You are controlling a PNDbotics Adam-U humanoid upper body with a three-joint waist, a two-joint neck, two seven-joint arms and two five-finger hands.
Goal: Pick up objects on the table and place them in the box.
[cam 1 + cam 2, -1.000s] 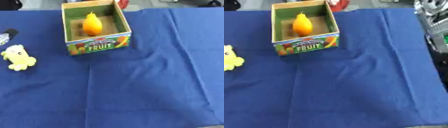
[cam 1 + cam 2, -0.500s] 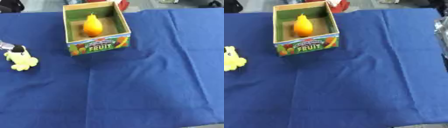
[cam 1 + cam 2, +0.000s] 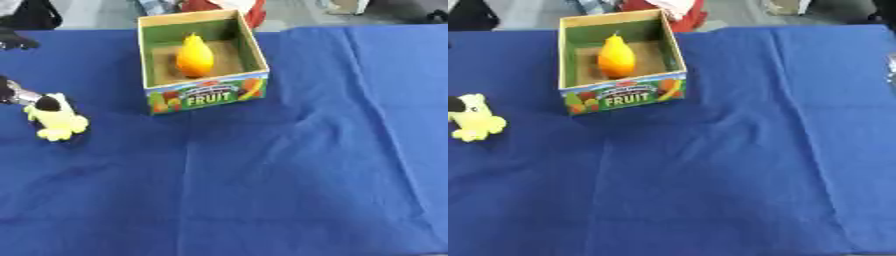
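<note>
Box (image 3: pixel 203 95) of cardboard, open-topped with a green lining, stands at 12 o'clock on the blue surface (image 3: pixel 289 180); an orange-yellow pear-shaped fruit (image 3: pixel 194 56) sits inside. Its front reads "FRUIT". A yellow plush toy (image 3: pixel 56 118) lies at 9 o'clock, the left hand (image 3: pixel 17 94) above it; whether its fingers grip cannot be told.

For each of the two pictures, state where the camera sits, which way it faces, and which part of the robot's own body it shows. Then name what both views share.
Left eye view: in the head, looking down at the table; the left hand shows at the left edge, a fingertip above the yellow toy.
Right eye view: beside it, same downward look; only a dark fingertip above the toy, and a blur at the right edge.
Shared: blue cloth, box, orange fruit inside it.
</note>
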